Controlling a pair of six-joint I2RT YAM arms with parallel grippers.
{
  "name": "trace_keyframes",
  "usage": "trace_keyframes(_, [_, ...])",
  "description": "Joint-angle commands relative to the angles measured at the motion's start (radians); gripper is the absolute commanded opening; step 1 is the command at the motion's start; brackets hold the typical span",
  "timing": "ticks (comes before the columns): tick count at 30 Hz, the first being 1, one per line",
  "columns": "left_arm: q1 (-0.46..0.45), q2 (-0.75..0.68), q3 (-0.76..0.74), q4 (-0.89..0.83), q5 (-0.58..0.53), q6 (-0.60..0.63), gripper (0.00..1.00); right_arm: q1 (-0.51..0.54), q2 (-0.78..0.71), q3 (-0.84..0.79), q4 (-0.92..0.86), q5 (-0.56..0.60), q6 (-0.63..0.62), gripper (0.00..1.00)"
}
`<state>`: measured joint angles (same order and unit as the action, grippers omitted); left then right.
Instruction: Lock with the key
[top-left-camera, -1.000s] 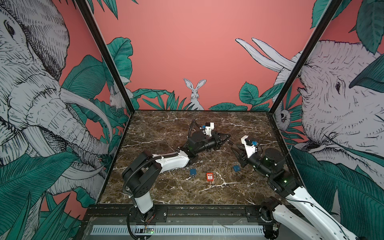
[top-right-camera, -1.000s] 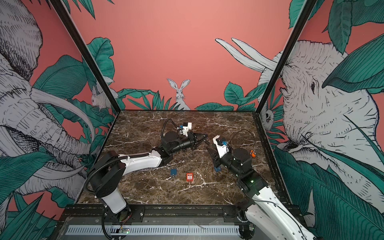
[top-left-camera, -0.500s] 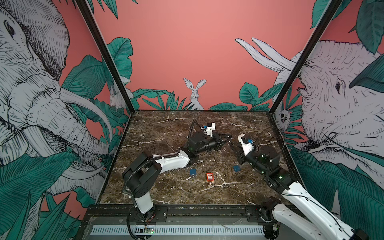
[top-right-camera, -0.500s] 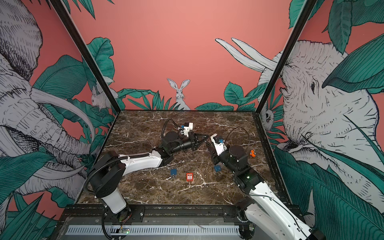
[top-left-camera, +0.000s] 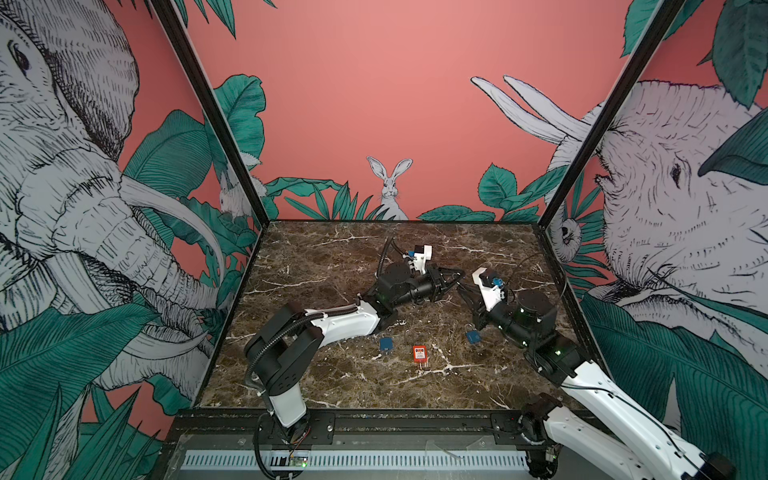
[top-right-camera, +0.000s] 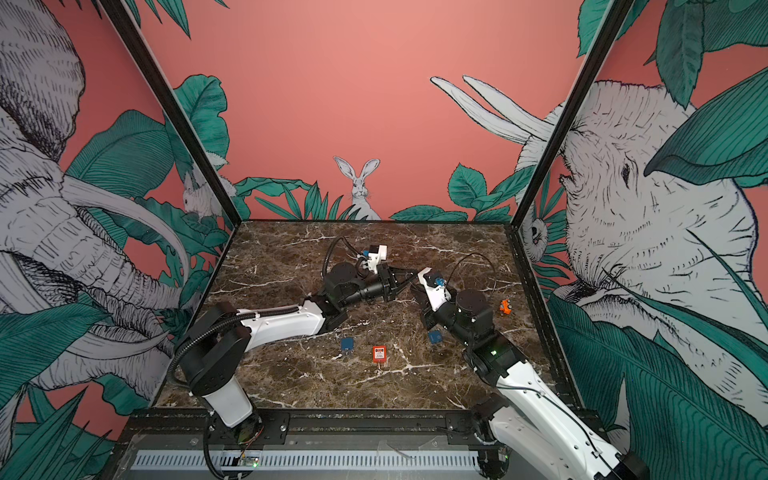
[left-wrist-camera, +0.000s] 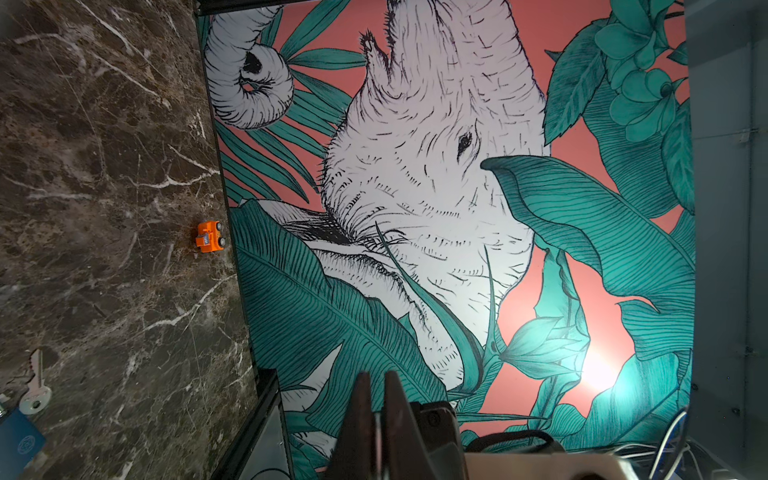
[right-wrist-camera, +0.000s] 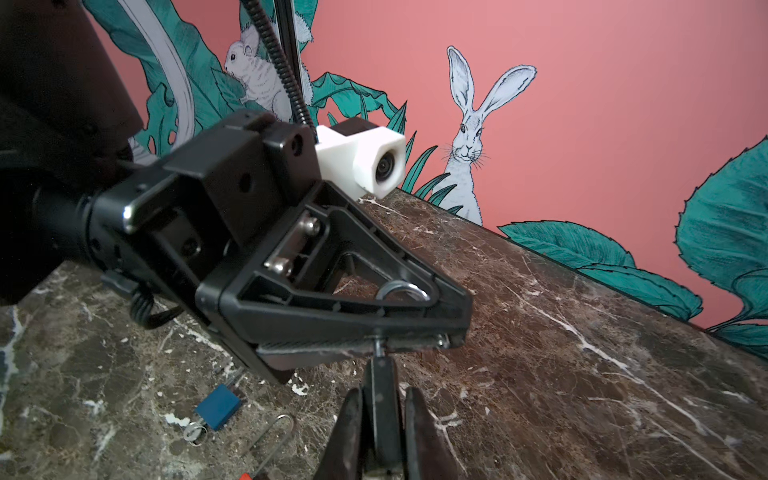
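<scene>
Key-turning step, I judge. The left gripper (top-left-camera: 456, 276), centre of a top view, is clamped on the lock (right-wrist-camera: 420, 293). The right gripper (right-wrist-camera: 384, 392) pinches the dark lock body, lower centre of the right wrist view, with its metal stem running up to the left gripper. Next comes a steady wrist roll, without pulling out.

a robotics lab test cell: a left arm (top-left-camera: 340, 324) and a right arm (top-left-camera: 602, 395) are mounted on a black rail (top-left-camera: 415, 422) at the front of a marble-patterned tabletop (top-left-camera: 332, 257). black frame posts (top-left-camera: 208, 112) and printed jungle wall panels (top-left-camera: 415, 83) with a rabbit (top-left-camera: 390, 187) box it in. a slotted cable duct (top-left-camera: 374, 460) runs below.
</scene>
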<state>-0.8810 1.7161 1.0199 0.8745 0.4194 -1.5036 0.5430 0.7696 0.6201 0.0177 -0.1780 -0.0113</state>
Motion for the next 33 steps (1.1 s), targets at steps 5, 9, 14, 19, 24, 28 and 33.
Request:
trace_keyframes(5, [-0.001, 0.001, 0.032, 0.035, 0.032, 0.078, 0.81, -0.004, -0.024, 0.011, 0.031, 0.028, 0.054, 0.0])
trace_keyframes(9, [0.076, 0.008, 0.011, -0.088, 0.096, 0.29, 0.97, -0.017, -0.001, 0.097, -0.114, 0.015, 0.132, 0.0])
trace_keyframes(14, [0.174, -0.077, 0.005, -0.391, 0.089, 0.752, 0.98, -0.091, 0.147, 0.294, -0.446, -0.235, 0.296, 0.0])
trace_keyframes(19, [0.174, -0.16, 0.01, -0.54, 0.052, 1.1, 0.97, -0.14, 0.229, 0.313, -0.482, -0.548, 0.484, 0.0])
trace_keyframes(24, [0.174, -0.205, 0.005, -0.528, 0.237, 1.214, 0.95, -0.198, 0.221, 0.209, -0.221, -0.791, 0.739, 0.0])
trace_keyframes(28, [0.174, -0.185, 0.0, -0.445, 0.449, 1.169, 0.91, -0.222, 0.227, 0.188, -0.175, -0.848, 0.767, 0.0])
trace_keyframes(33, [0.174, -0.17, -0.023, -0.371, 0.51, 1.107, 0.84, -0.239, 0.229, 0.153, -0.1, -0.866, 0.804, 0.0])
